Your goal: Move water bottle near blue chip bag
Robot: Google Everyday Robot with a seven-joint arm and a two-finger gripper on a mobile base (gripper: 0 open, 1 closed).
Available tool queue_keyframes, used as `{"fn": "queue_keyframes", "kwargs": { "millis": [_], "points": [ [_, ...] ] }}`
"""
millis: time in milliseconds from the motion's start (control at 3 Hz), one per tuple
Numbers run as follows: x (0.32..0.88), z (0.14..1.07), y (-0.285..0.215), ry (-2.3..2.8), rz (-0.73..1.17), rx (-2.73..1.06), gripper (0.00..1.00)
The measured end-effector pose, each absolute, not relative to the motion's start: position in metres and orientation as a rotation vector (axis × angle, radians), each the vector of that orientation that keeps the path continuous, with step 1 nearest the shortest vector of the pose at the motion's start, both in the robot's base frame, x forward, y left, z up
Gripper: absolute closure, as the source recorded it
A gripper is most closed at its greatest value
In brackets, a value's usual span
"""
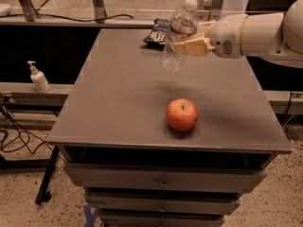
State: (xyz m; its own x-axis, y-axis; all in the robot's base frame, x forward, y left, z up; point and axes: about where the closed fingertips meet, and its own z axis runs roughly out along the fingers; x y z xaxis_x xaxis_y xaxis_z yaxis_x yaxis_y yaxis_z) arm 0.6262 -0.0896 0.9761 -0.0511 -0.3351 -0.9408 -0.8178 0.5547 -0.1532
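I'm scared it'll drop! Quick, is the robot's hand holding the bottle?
Gripper: shut on the water bottle, up over the back of the table, right beside the blue chip bag.

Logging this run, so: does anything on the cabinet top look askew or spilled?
Only the water bottle: it hangs tilted, clamped in the gripper beside the blue chip bag, seemingly off the table. The apple sits upright, and no spill shows.

In the hand (pixel 193 37), water bottle (pixel 172 56) hangs beside blue chip bag (pixel 156 31).
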Motion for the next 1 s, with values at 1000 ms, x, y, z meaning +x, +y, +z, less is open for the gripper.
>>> {"fn": "queue_keyframes", "kwargs": {
  "millis": [1000],
  "points": [
    [0.72, 1.013, -0.177, 1.666, 0.215, -1.006, 1.0]
  ]
}}
